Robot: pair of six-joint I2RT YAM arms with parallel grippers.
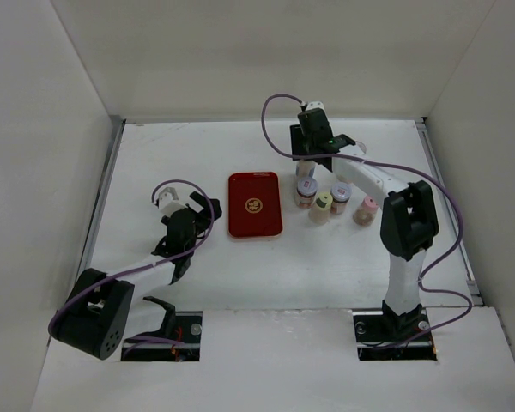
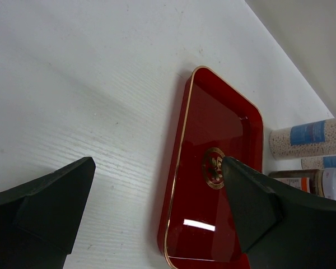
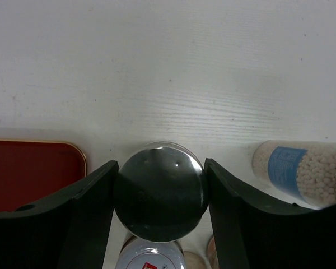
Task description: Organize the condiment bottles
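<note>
My right gripper [image 3: 161, 167] hangs over the cluster of condiment bottles, and its two fingers press against both sides of the round silver cap of one upright bottle [image 3: 159, 196]. From above, that gripper [image 1: 308, 160] hides this bottle's top. In front of it stand a white-capped bottle [image 1: 305, 189], a yellow-capped one [image 1: 323, 204], another bottle [image 1: 341, 194] and a pink-capped one [image 1: 367, 207]. A blue-labelled bottle [image 3: 302, 171] stands upright to the right. My left gripper [image 2: 158, 162] is open and empty, low over the table by the tray's left edge.
A flat red tray [image 1: 254, 204] with a gold rim and emblem lies between the two arms, just left of the bottles; its surface [image 2: 213, 123] holds nothing. White walls enclose the table on the left, back and right.
</note>
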